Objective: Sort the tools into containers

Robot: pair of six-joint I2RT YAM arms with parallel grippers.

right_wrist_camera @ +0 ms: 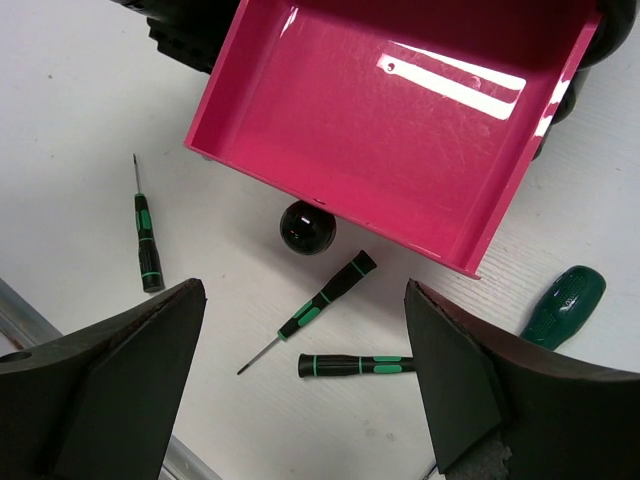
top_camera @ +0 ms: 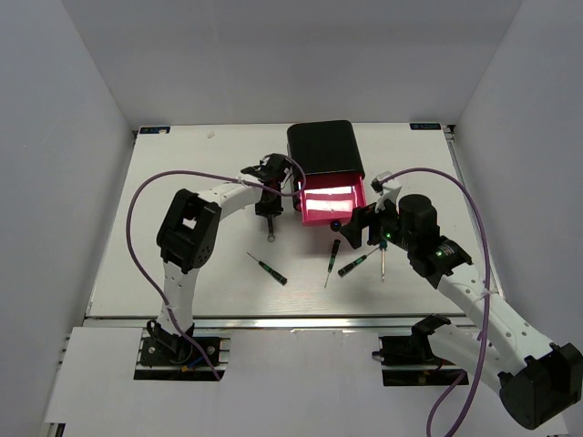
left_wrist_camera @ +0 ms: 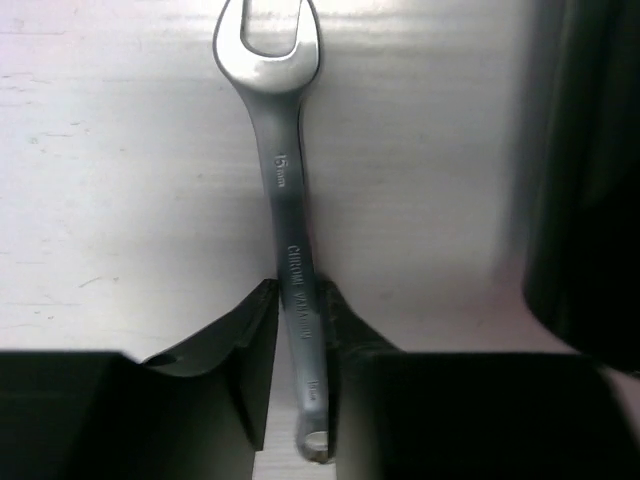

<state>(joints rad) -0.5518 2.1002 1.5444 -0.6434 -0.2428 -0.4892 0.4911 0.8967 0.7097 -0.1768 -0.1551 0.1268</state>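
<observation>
Inspector: Grip sits low: left hand (left_wrist_camera: 297,295) pinches the slim silver open-ended wrench (left_wrist_camera: 285,200) near its ring end, just left of the black rounded box (top_camera: 323,146).
Assessor: Long head may swing or slip free. Right hand (right_wrist_camera: 305,290) gapes wide, holding nothing, before the open pink drawer (right_wrist_camera: 400,130).

The silver wrench (left_wrist_camera: 290,230) bore a stamped "15" with tiny letters after it, just below its open head. Farther from the head, "CHROME VANADIUM" ran along the shank, its last letters blurred. A small mark beyond that was unreadable.
</observation>
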